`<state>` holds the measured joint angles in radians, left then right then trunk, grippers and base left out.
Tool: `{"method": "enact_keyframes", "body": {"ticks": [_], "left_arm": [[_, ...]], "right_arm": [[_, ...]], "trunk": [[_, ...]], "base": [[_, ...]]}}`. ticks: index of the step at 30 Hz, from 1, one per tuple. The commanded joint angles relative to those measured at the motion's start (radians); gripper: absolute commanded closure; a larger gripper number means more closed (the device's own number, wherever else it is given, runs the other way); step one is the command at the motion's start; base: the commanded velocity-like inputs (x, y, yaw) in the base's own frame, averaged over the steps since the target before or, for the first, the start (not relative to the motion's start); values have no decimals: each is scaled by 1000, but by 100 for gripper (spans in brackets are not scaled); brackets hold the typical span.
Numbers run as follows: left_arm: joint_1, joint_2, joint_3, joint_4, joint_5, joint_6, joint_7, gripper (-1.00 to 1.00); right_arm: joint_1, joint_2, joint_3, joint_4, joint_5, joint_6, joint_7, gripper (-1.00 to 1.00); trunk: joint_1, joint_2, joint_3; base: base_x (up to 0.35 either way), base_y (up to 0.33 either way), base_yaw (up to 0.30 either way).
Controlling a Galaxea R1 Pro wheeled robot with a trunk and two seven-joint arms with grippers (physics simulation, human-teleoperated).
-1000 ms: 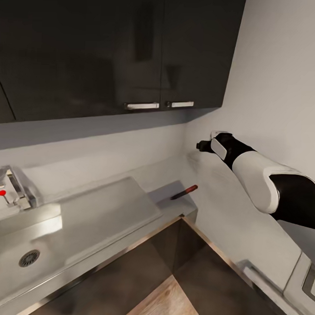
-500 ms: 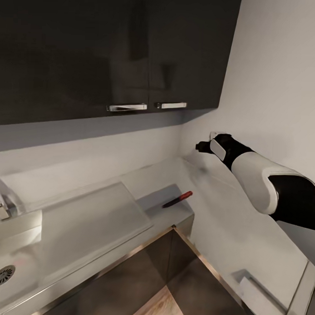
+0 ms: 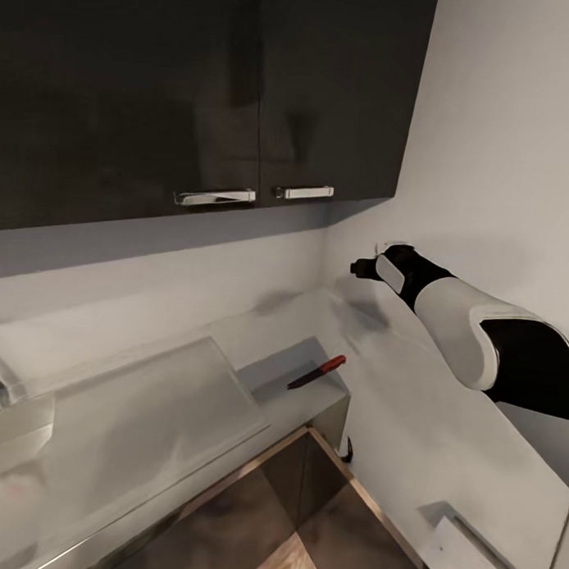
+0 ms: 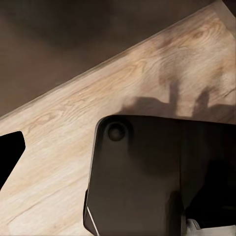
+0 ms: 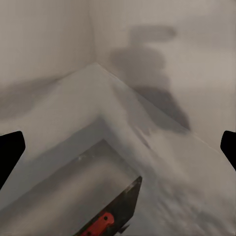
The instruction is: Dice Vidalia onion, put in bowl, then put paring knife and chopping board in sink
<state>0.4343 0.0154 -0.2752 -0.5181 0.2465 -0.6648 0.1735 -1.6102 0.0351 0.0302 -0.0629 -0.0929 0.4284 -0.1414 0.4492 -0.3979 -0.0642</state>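
Dark glossy cabinets (image 3: 201, 93) hang across the top of my head view, two steel handles (image 3: 215, 198) side by side along their lower edge, and a pale grey wall runs below them and around the corner to my right. Under that stretches the grey countertop (image 3: 275, 317), reaching into the corner. The sink (image 3: 132, 410) takes up its near left part, its flat drainboard spread wide and the edge of the drain just visible at the picture's lower left edge. A strip of light wood floor (image 3: 287, 563) shows below the counter's front edge, between dark lower fronts.

My right arm (image 3: 471, 332) reaches out over the counter toward the corner, white shell and black joints, its pincer (image 3: 363, 267) small and dark at the far end; I cannot tell how wide it stands. In my right wrist view the fingertips sit at the two side edges, far apart.

The paring knife (image 3: 317, 372) lies flat on the countertop just right of the drainboard, red-marked handle pointing toward the corner, well apart from my pincer.

My left wrist view looks down on wood floor and a dark rounded part of my own body (image 4: 157, 172).
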Motion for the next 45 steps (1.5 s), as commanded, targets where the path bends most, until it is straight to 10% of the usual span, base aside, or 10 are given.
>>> {"method": "enact_keyframes", "body": {"ticks": [1,45], "left_arm": [[0,2,-9,-2,8,-1,6,-100],[0,2,-7,-1,8,-1,6,-100]], "right_arm": [[0,3,4,-2,-9,4,-6,-100],[36,12,2,-2,-7,-25,-6,-100]], "trunk": [[1,-2,-2],[1,-2,-9]], "base": [[32,-1,0],[1,0,127]]}}
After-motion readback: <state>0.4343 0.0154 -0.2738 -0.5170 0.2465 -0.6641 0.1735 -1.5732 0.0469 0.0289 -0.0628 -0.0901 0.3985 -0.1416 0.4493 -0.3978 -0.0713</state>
